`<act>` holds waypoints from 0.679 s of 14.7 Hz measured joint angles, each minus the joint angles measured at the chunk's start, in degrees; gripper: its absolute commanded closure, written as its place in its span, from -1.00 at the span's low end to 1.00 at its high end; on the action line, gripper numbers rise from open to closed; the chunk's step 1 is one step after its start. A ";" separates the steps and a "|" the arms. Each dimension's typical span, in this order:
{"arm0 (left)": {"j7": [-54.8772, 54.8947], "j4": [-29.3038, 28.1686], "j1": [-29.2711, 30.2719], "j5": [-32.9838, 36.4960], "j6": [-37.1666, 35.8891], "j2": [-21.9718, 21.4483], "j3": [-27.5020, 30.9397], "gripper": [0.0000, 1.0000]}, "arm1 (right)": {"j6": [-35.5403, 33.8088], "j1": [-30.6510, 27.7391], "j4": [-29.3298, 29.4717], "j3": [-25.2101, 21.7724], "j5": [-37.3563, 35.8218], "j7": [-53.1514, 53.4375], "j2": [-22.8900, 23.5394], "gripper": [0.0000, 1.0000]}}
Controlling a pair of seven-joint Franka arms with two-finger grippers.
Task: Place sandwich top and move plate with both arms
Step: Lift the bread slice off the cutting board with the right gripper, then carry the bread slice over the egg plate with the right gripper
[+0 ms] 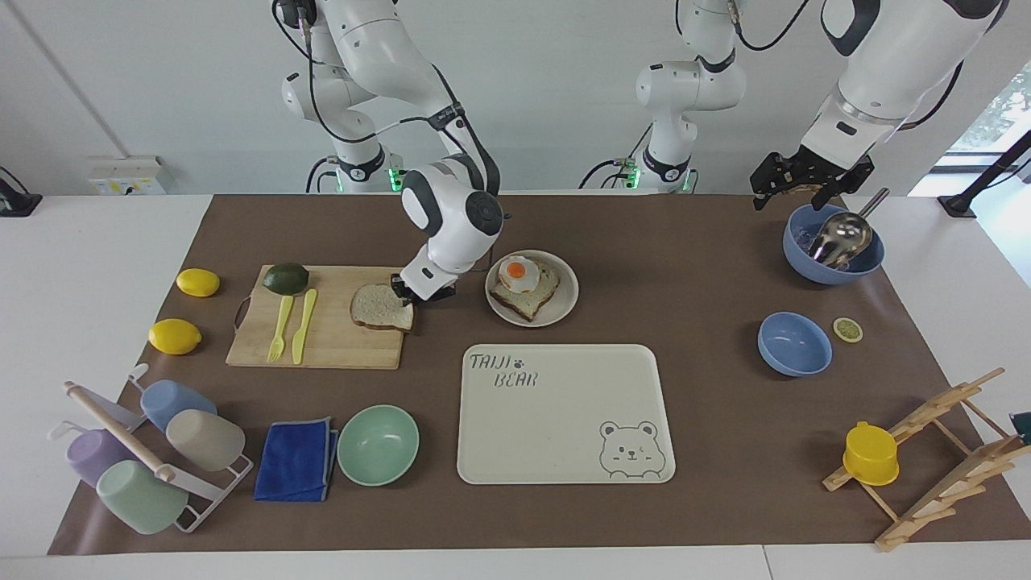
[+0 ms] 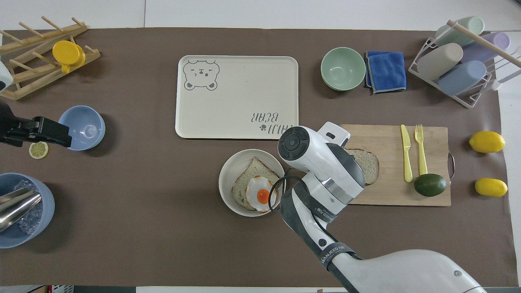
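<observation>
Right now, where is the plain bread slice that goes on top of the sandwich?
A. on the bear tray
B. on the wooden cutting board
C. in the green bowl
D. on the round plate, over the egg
B: the bread slice lies on the cutting board, at the end nearest the plate, with the right end effector at its edge.

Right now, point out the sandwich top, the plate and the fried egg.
sandwich top (image 1: 378, 306): facing view, middle of the slice's pale face, on the cutting board.
plate (image 1: 566, 296): facing view, bare rim toward the left arm's end.
fried egg (image 1: 516, 270): facing view, its orange yolk.
</observation>
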 measured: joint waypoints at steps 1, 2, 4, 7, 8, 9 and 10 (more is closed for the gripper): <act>0.00 0.00 0.00 0.00 0.00 0.00 0.00 -1.00 | -0.71 0.00 0.32 0.26 -0.29 0.00 0.02 1.00; 0.00 0.00 0.00 0.00 0.00 0.00 0.00 -1.00 | -2.27 -0.03 1.20 0.77 -0.52 0.00 0.04 1.00; 0.00 0.00 0.00 0.00 0.00 0.00 0.00 -1.00 | -8.62 -0.02 5.30 3.09 -0.63 0.00 0.04 1.00; 0.00 0.00 0.00 0.00 0.00 0.00 0.00 -1.00 | -17.49 0.08 12.54 8.00 -0.63 0.00 -0.13 1.00; 0.00 0.00 0.00 0.00 0.00 0.00 0.00 -1.00 | -19.97 0.10 14.34 9.54 -0.62 0.00 -0.18 1.00; 0.00 0.00 0.00 0.00 0.00 0.00 0.00 -1.00 | -22.32 0.09 15.95 11.25 -0.61 0.00 -0.21 1.00; 0.00 0.00 0.00 0.00 0.00 0.00 0.00 -1.00 | -24.52 0.08 17.46 13.48 -0.61 0.00 -0.24 1.00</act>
